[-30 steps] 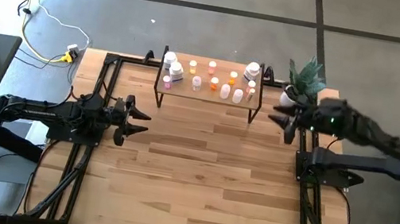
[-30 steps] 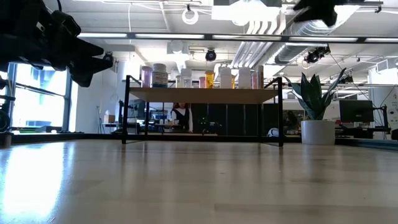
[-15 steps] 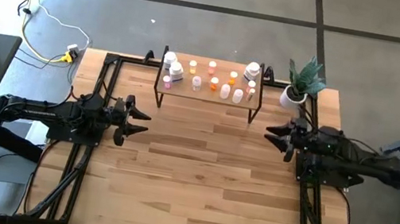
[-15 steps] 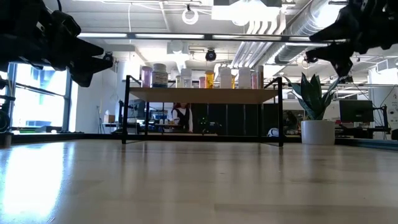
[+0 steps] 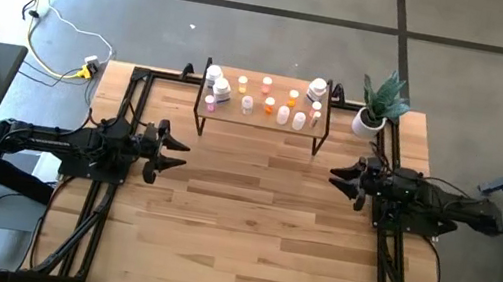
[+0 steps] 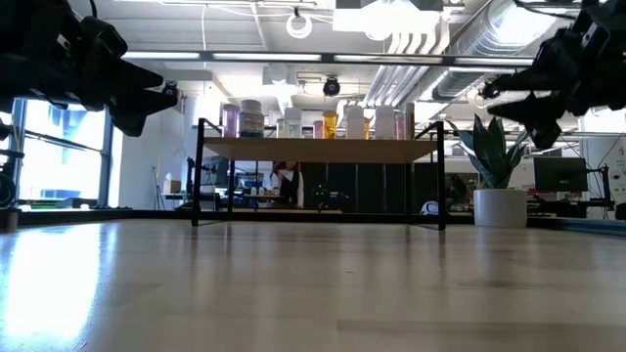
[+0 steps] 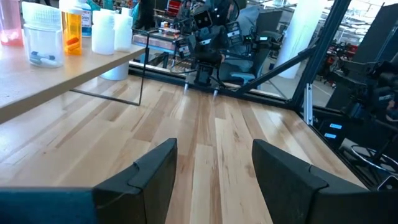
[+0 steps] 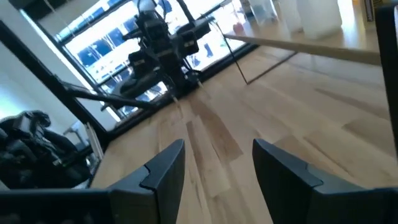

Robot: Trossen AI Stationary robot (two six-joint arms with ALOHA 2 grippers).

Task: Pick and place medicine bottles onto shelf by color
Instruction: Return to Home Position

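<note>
Several small medicine bottles [image 5: 263, 97], white, orange and pink, stand upright on the low light-wood shelf [image 5: 262, 120] with black legs at the table's far middle; they also show in the low view [image 6: 323, 123]. My left gripper [image 5: 175, 149] is open and empty at the table's left side, above the tabletop. My right gripper [image 5: 339, 178] is open and empty at the table's right side, near of the shelf's right end. Both wrist views show open fingers [image 7: 214, 171] [image 8: 217, 165] over bare wood.
A white pot with a green plant [image 5: 374, 108] stands at the far right corner, right of the shelf. Black frame rails [image 5: 112, 190] run along both sides of the table. Open tabletop [image 5: 247, 232] lies between the arms and toward the near edge.
My right gripper has drawn back from beside the plant toward the table's near edge and come down, ending well above the tabletop at the right side. The left arm has kept still. The bottles on the shelf have not moved.
</note>
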